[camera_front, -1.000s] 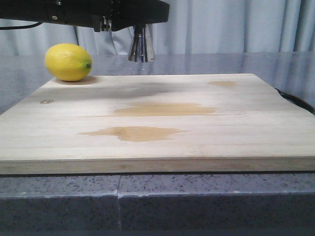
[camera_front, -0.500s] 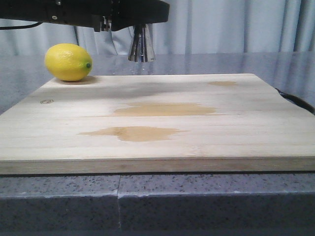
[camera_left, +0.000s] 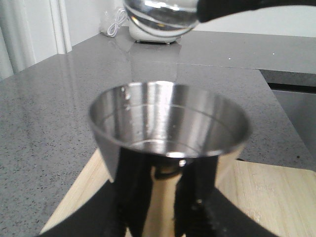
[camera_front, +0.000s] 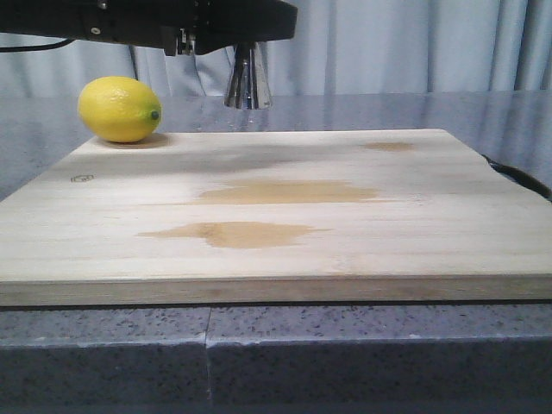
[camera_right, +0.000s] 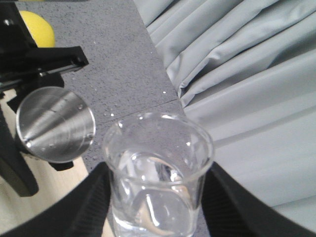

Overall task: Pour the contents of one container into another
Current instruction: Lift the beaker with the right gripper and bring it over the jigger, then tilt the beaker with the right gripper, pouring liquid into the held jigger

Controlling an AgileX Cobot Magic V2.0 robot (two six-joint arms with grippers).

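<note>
Your left claw (camera_left: 158,212) pinches the jigger (camera_left: 168,133) above the board's (camera_front: 276,216) far edge. Your right claw (camera_right: 155,197) pinches the beaker (camera_right: 158,173), held beside it. A lemon (camera_front: 119,109) sits far left.

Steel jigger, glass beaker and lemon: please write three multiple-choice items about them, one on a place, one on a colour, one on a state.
1. Where does the lemon lie?
A. at the wooden board's far left corner
B. in the middle of the board
C. inside the jigger

2. What colour is the lemon?
A. green
B. yellow
C. red

3. What does the right claw hold?
A. nothing
B. the lemon
C. the glass beaker, tipped

Answers: 1 A, the front view shows it at that corner. 2 B, its skin is plainly yellow. 3 C, the right wrist view shows the fingers on both sides of the beaker, near the steel jigger in the left claw.
</note>
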